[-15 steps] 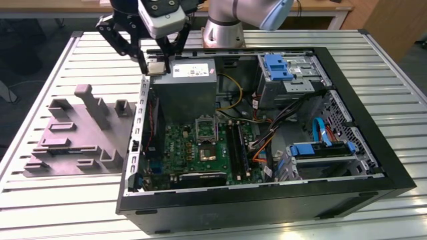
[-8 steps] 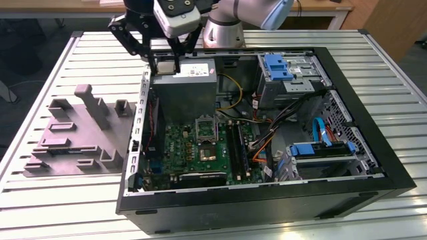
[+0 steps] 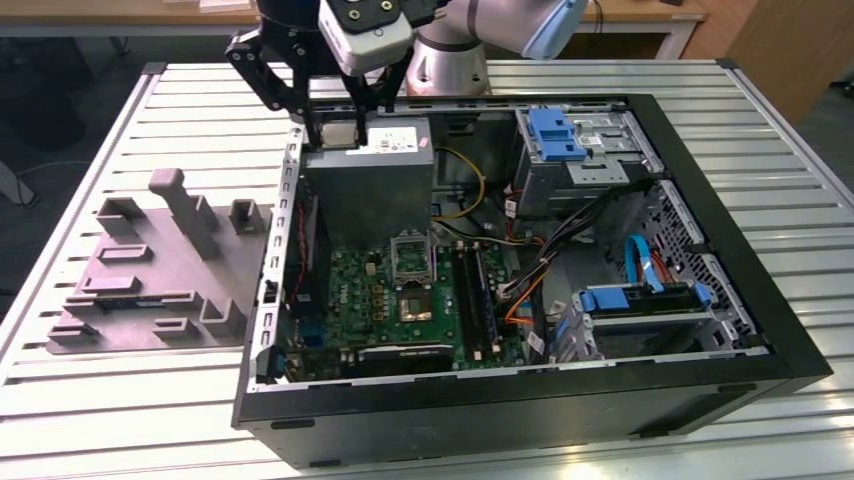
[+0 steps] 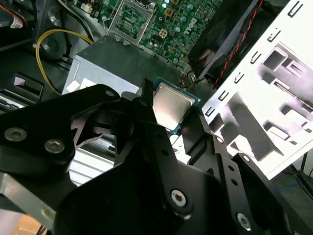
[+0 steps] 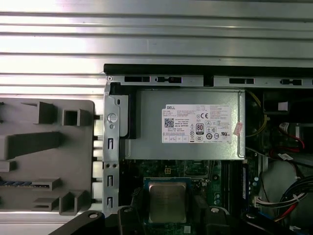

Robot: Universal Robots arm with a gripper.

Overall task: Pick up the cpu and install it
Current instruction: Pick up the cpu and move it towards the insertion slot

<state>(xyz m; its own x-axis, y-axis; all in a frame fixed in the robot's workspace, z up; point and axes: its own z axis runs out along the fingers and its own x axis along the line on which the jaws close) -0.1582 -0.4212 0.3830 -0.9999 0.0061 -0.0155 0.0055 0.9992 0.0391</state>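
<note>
The cpu [image 3: 336, 133], a small square chip with a pale silver top, hangs between my gripper's [image 3: 336, 136] black fingers, which are shut on its edges. It is held above the back left corner of the open computer case [image 3: 747, 300], over the grey power supply box [image 3: 367, 185]. In both wrist views the cpu [image 4: 171, 105] [image 5: 167, 200] sits gripped between the fingers [image 4: 142, 105] [image 5: 128, 215]. The motherboard's open socket [image 3: 411, 300] lies lower in the case, nearer the exterior view's front, and its metal frame [image 4: 128, 17] shows beyond the power supply.
A grey plastic block with upright posts [image 3: 154, 270] [image 5: 44, 152] lies on the slatted table at the exterior view's left of the case. Inside the case are drive cages with blue clips [image 3: 561, 135], cables [image 3: 534, 245] and memory slots [image 3: 467, 290].
</note>
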